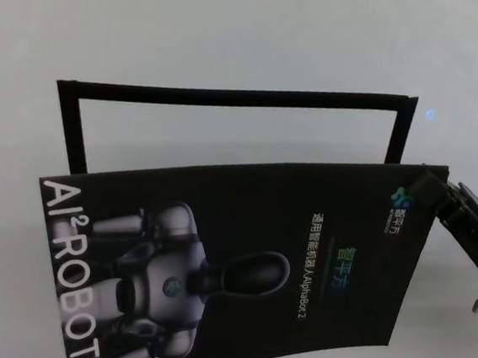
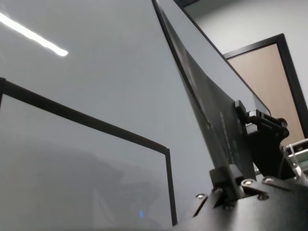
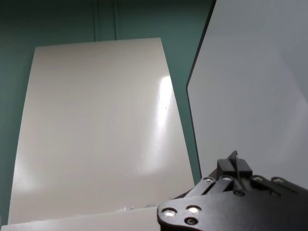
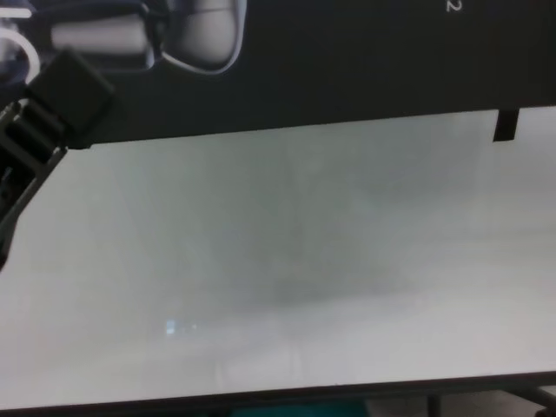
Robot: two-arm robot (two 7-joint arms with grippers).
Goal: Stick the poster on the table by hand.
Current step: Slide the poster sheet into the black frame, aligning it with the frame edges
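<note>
The poster [image 1: 240, 255], black and glossy with a grey robot picture and white lettering, hangs slightly bowed above the white table [image 1: 237, 26]. My right gripper [image 1: 431, 191] is shut on its far right corner. My left gripper [image 4: 74, 104] is shut on the near left corner and is out of frame below the head view. In the left wrist view the poster [image 2: 211, 101] runs edge-on from my left gripper [image 2: 228, 175] to my right gripper [image 2: 248, 115]. The right wrist view shows the white table [image 3: 96, 130] above my right gripper [image 3: 234, 163].
Narrow black strips [image 1: 230, 99] mark a rectangular outline on the table behind and beneath the poster, and they show in the left wrist view [image 2: 86, 120] too. The table's near edge [image 4: 278, 395] runs along the bottom of the chest view.
</note>
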